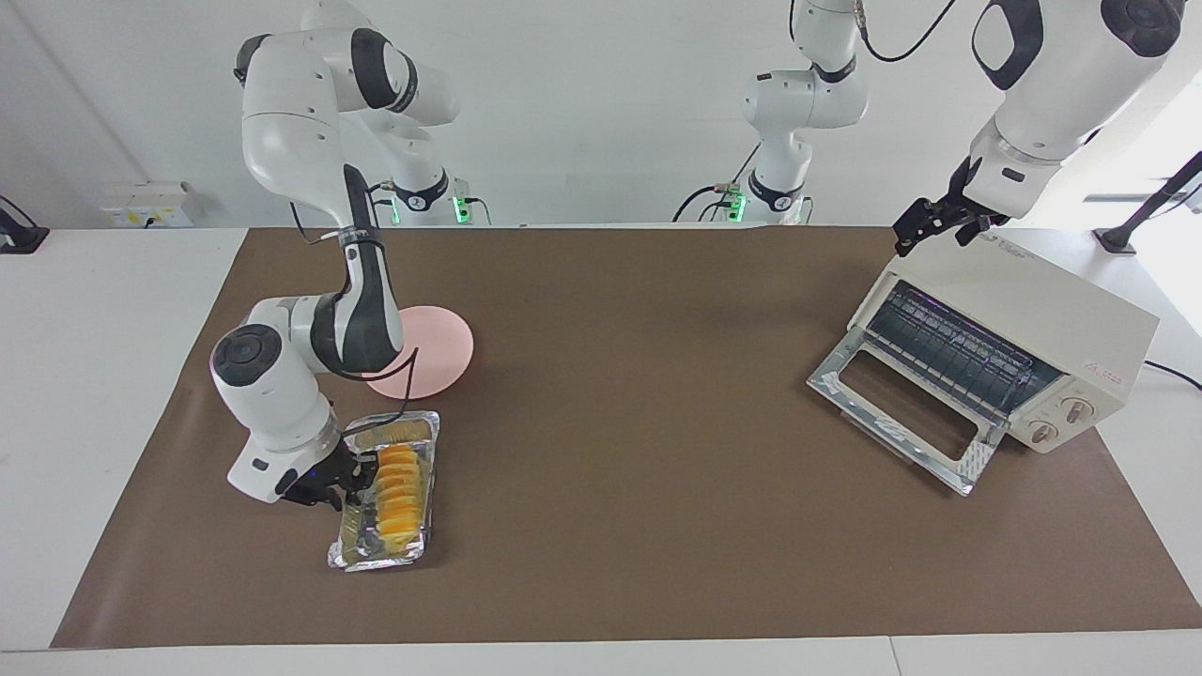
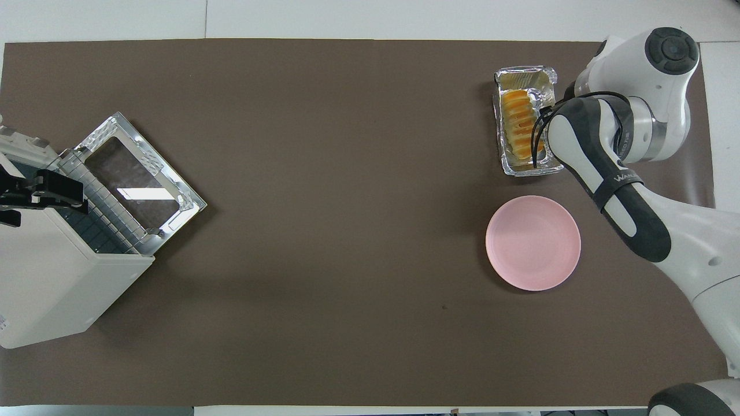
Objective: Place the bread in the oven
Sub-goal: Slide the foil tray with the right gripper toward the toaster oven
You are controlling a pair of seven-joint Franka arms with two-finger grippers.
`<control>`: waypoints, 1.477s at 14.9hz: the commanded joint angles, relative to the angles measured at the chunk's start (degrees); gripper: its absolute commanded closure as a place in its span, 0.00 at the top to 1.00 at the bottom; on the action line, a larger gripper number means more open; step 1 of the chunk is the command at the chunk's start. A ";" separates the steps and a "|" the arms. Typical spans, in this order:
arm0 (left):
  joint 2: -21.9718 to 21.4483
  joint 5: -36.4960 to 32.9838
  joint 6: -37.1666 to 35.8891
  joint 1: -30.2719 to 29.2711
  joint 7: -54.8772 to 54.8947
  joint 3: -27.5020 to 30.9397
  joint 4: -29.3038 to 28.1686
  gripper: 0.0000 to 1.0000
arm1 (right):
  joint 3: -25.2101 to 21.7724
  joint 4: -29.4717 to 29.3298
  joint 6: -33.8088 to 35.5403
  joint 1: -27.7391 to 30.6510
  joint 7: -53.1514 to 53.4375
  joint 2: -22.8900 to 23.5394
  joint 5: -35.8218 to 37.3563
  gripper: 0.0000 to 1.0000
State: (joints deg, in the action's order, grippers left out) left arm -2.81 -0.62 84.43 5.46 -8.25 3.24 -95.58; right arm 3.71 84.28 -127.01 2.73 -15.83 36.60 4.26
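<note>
The bread [image 1: 399, 488], a ridged yellow-orange loaf, lies in a crinkled foil tray [image 1: 376, 560] toward the right arm's end of the table, and it shows again from overhead [image 2: 518, 130]. My right gripper [image 1: 355, 474] is low at the tray's long rim, right against the loaf's side; overhead, the arm's own links hide it. The cream oven [image 1: 1033, 310] stands at the left arm's end with its glass door [image 1: 901, 418] dropped open and the wire rack showing. My left gripper [image 1: 925, 228] waits open over the oven's top, holding nothing.
A round pink plate [image 1: 437, 347] sits beside the foil tray, nearer to the robots. A brown mat [image 1: 639, 422] covers the table between the tray and the oven. The right arm's links pass beside the plate.
</note>
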 commanded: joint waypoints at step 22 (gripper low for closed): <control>-1.32 0.62 -0.58 -0.80 0.51 -0.34 -1.01 1.00 | 2.27 3.33 2.31 -30.24 49.49 -5.83 -4.70 0.00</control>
State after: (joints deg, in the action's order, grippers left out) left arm -2.82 -0.62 84.43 5.46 -8.25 3.24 -95.58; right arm 6.26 82.53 -120.44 -27.69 32.96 32.60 0.64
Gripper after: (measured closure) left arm 0.000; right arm 0.982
